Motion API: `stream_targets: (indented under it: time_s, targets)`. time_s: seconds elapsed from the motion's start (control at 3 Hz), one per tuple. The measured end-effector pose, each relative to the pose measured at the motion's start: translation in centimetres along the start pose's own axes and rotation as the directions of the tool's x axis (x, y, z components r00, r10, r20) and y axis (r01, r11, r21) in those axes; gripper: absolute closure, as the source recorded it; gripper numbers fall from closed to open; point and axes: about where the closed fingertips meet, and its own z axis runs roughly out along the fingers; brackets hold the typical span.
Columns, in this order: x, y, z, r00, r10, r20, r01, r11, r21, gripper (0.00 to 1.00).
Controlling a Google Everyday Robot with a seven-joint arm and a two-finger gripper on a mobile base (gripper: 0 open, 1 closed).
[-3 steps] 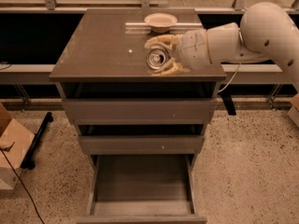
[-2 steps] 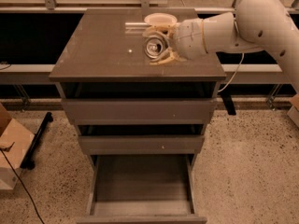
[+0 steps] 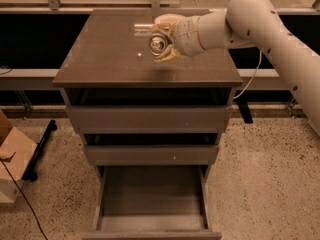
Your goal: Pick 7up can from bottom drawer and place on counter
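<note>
The 7up can [image 3: 158, 45], silvery top turned toward the camera, is held in my gripper [image 3: 163, 46] over the back middle of the counter [image 3: 110, 59]. The gripper's fingers are shut on the can from both sides. My white arm reaches in from the upper right. The can does not touch the counter. The bottom drawer [image 3: 150, 204] stands pulled out at the foot of the cabinet, and nothing shows in its tray.
A pale bowl [image 3: 165, 20] sits at the counter's back edge, partly hidden behind the gripper. The two upper drawers [image 3: 150, 119] are shut. A cardboard box [image 3: 12, 159] and a cable lie on the floor at left.
The arm has carried the can leftward and toward the back of the counter, nearer the pale bowl. The drawer has not moved.
</note>
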Motion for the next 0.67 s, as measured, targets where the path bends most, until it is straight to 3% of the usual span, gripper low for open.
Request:
stream_targets:
  time_s: [0.67]
  targets:
    - [3.3, -0.4, 3.7, 0.997, -0.014, -0.077, 0.011, 0.9989, -0.046, 1.00]
